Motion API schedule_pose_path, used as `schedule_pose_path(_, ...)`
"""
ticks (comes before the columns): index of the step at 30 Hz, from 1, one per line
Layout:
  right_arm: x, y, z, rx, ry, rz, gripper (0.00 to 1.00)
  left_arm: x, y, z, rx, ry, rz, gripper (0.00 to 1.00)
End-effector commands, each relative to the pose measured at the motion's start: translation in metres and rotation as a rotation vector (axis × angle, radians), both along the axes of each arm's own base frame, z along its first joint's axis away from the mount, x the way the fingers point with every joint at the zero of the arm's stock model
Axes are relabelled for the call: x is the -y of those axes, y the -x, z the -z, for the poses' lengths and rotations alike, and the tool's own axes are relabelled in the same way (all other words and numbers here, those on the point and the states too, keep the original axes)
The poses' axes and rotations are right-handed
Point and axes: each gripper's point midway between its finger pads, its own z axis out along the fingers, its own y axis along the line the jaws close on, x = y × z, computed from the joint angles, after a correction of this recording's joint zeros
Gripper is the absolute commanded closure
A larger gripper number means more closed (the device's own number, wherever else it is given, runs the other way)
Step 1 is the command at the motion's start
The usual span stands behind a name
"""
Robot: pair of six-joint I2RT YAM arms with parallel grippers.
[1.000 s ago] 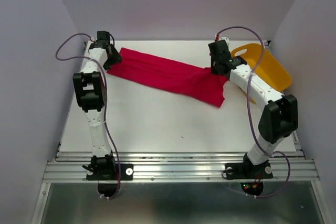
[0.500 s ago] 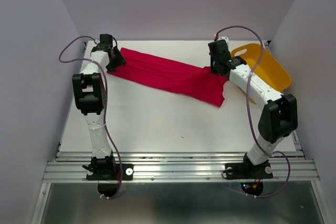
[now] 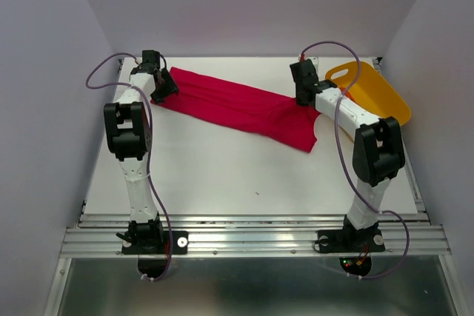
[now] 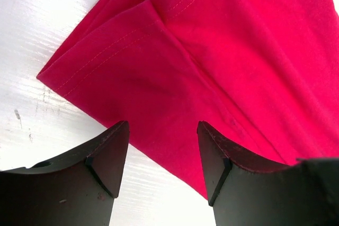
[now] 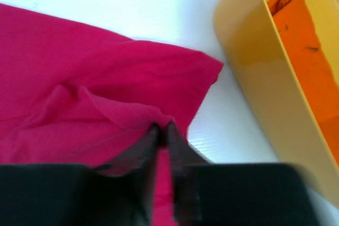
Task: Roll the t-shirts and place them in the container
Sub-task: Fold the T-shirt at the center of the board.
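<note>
White table (image 3: 222, 175) fills the middle of my overhead view, with pale walls (image 3: 244, 5) behind it. The crimson t-shirt (image 3: 237, 107) lies flattened as a long band, running from upper left down toward centre right.

The left gripper (image 3: 161, 88) sits at the shirt's upper-left end. Only its wrist view tells me the jaws stand well apart over the stitched edge of the cloth (image 4: 212, 51), gripping nothing (whether the fingertips (image 4: 114, 146) touch the fabric I can't tell).

The right gripper (image 3: 305, 98) is at the opposite end, just beside the yellow tub (image 3: 381, 101). From above its jaws are hidden; on its wrist camera they are nearly shut and empty, with a ridge of crimson cloth below them. That camera also shows the orange t-shirt (image 5: 307, 51) inside the tub, at upper right of the frame, which I can't make out from overhead.
</note>
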Motion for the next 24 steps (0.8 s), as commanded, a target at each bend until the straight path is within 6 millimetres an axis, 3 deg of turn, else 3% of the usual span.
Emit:
schedule_pose_path(1,0.019,-0.034,-0.021,0.111,0.016,0.074,0.68,0.007,-0.007,-0.016,0.042,-0.004,0.035,0.35)
schedule_pose_path(2,0.020,-0.037,-0.019,0.109,0.035,0.077,0.60,0.007,-0.006,-0.018,0.045,-0.004,0.038,0.35)
schedule_pose_path(9,0.006,-0.035,-0.046,0.146,-0.048,0.020,0.56,0.011,-0.007,-0.034,0.074,-0.016,0.048,0.35)
schedule_pose_path(15,-0.036,-0.018,-0.014,0.017,-0.143,-0.104,0.60,0.011,-0.008,-0.041,0.084,-0.015,0.047,0.35)
schedule_pose_path(16,-0.042,-0.017,-0.010,0.003,-0.145,-0.117,0.60,0.028,-0.007,-0.042,0.086,-0.013,0.076,0.35)
schedule_pose_path(19,-0.066,-0.019,0.005,-0.045,-0.183,-0.164,0.60,0.030,-0.005,-0.043,0.085,-0.014,0.079,0.35)
schedule_pose_path(20,-0.071,-0.023,0.002,-0.039,-0.201,-0.174,0.59,0.030,-0.004,-0.043,0.083,-0.015,0.076,0.35)
schedule_pose_path(24,-0.082,-0.028,0.022,-0.090,-0.229,-0.191,0.57,0.030,-0.001,-0.046,0.083,-0.022,0.078,0.35)
